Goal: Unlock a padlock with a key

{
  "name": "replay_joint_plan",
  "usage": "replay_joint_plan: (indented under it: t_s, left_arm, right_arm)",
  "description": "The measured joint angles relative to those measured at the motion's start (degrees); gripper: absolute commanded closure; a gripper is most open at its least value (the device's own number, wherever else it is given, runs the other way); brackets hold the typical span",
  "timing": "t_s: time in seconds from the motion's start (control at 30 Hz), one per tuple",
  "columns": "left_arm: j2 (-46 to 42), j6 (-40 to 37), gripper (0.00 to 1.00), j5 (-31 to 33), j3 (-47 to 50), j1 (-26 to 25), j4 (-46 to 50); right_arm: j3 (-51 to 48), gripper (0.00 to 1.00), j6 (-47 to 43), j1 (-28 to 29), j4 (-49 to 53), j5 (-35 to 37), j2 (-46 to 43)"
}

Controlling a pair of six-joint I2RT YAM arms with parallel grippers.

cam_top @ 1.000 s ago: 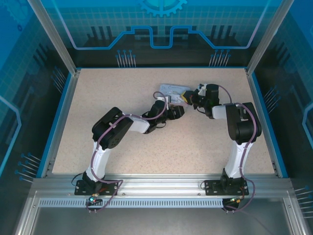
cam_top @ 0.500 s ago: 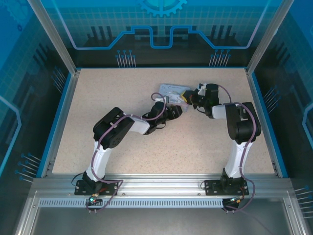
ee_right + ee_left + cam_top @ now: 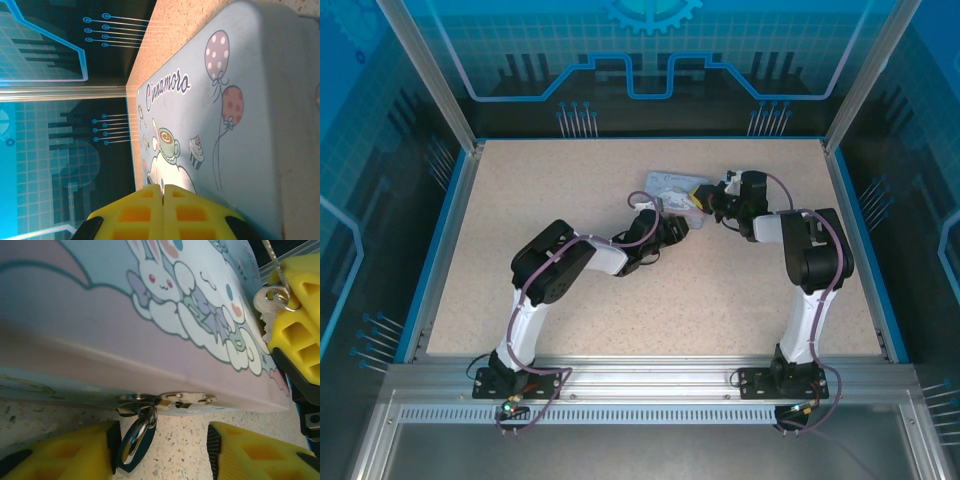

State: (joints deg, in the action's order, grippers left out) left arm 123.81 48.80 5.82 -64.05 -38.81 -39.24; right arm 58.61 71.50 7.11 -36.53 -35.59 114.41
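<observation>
**Left gripper** (image 3: 162,447)
- Your jaws stand apart and are clamped on nothing.
- The padlock (image 3: 134,442) hangs in the gap between the two yellow fingers (image 3: 60,455). It sits hard up against the finger at the lower left of the wrist view and clear of the other one.
- You cannot tell whether that finger actually presses on it.
- The lock dangles from a small metal hasp (image 3: 182,400) on the side wall of the pale cartoon tin (image 3: 150,315).
- The tin lies just ahead of your fingertips on the speckled table (image 3: 180,432).

**Right gripper** (image 3: 162,197)
- The fingers are pressed flat together with no gap.
- In the left wrist view, its yellow tips (image 3: 300,275) pinch the key (image 3: 263,302).
- The silver head and a small split ring (image 3: 282,297) stick out of the tips. The blade is in view.
- Seen from your left gripper, the key is ahead and off to the right, over the tin's end and well apart from the padlock.

**Overhead**
- The left gripper (image 3: 677,226) is at the near side of the tin (image 3: 665,182).
- The right gripper (image 3: 703,197) is at the tin's right end, and the two sets of fingers are near each other.
</observation>
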Motion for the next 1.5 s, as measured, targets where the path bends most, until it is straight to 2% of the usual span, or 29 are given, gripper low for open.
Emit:
replay_joint_plan:
  t_s: [0.93,1.13,1.3,1.5]
  left_arm:
    - [1.09,0.79,0.77,2.36,-0.09,0.00,0.31]
    - [1.42,0.72,0.88,2.34,-0.70,-0.09,-0.11]
    - [1.42,0.79,1.00,2.34,-0.70,-0.09,-0.11]
    - [0.96,0.85,1.00,0.87,-0.63,0.33,0.68]
  right_arm:
    - [0.37,1.00,0.00,-0.04,-0.57,-0.85,0.61]
    - [0.39,1.00,0.00,-0.04,-0.63,-0.85,0.63]
    - [0.39,1.00,-0.02,-0.04,-0.81,-0.85,0.70]
    - [0.39,1.00,-0.20,-0.04,-1.25,-0.90,0.70]
